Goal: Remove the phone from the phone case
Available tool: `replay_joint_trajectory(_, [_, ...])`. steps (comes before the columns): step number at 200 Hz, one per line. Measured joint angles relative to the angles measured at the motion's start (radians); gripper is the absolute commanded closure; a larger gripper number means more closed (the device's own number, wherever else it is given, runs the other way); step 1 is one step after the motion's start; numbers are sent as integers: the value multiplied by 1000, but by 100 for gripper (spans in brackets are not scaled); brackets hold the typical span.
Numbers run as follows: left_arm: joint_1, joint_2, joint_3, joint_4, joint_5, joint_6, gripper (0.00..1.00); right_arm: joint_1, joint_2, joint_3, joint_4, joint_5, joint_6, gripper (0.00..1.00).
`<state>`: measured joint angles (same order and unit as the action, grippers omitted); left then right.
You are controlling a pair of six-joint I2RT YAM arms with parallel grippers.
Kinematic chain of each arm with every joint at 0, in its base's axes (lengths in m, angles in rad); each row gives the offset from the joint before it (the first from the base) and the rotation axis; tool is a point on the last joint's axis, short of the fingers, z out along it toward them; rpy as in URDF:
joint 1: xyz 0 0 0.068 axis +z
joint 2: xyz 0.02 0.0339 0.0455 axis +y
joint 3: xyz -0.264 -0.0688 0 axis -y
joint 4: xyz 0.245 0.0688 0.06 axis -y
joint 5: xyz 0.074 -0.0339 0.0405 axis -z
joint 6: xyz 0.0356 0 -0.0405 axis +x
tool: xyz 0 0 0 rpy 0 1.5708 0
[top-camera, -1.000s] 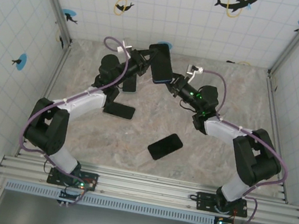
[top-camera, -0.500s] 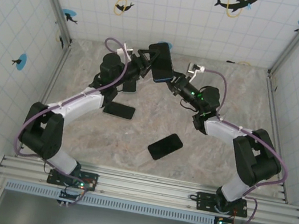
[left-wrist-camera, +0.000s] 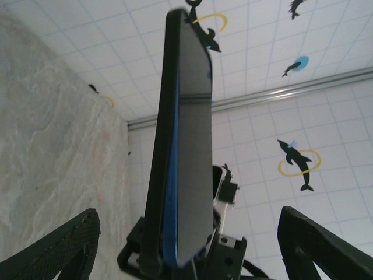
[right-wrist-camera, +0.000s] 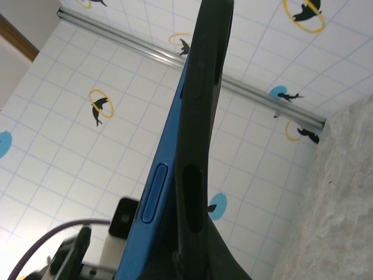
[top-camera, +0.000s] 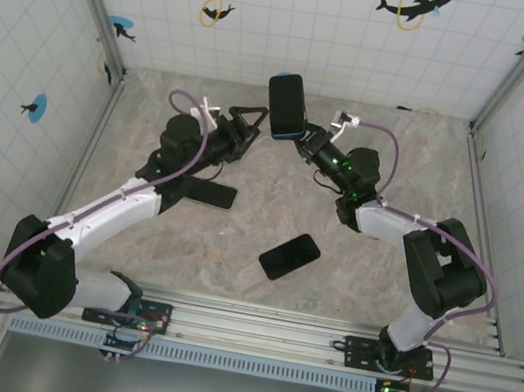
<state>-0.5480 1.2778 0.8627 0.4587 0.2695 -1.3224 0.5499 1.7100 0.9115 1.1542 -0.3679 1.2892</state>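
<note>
- Phone (top-camera: 286, 106) sits in its black phone case (left-wrist-camera: 156, 175), held roughly upright, off the table (top-camera: 360, 274) and close to the back wall (top-camera: 303, 21).
- Right gripper (top-camera: 303, 140) is clamped on the phone's lower end. You can see that from above and at the bottom of the left wrist view.
- Left gripper (top-camera: 243, 126) has its jaws spread wide, just left of the phone, touching nothing.
- In the left wrist view its fingers (left-wrist-camera: 67, 251) sit at the two bottom corners, with the phone edge-on beyond the gap.
- Blue strip (left-wrist-camera: 170, 192) runs along the phone's side between the case and the glossy screen (left-wrist-camera: 195, 163).
- Right wrist view shows the same blue edge with a long side button (right-wrist-camera: 152, 192).
- You can't tell from these views whether the phone is partly lifted out of the case.
- Loose dark phone (top-camera: 289, 256) lies flat mid-table, toward the front.
- Second dark slab (top-camera: 210, 192) lies flat beside the left arm (top-camera: 130, 198).
</note>
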Motion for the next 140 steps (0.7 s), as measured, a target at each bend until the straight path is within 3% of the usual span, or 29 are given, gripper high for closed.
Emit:
replay_joint_trajectory(36, [-82, -22, -12, -42, -53, -49, 28, 1, 0, 0, -19, 42, -43, 100])
replay_joint_trajectory(71, [-100, -14, -8, -21, -89, -79, 40, 10, 0, 0, -31, 63, -68, 100])
replay_joint_trajectory(140, [-120, 77, 16, 74, -94, -144, 46, 26, 0, 0, -41, 76, -97, 100])
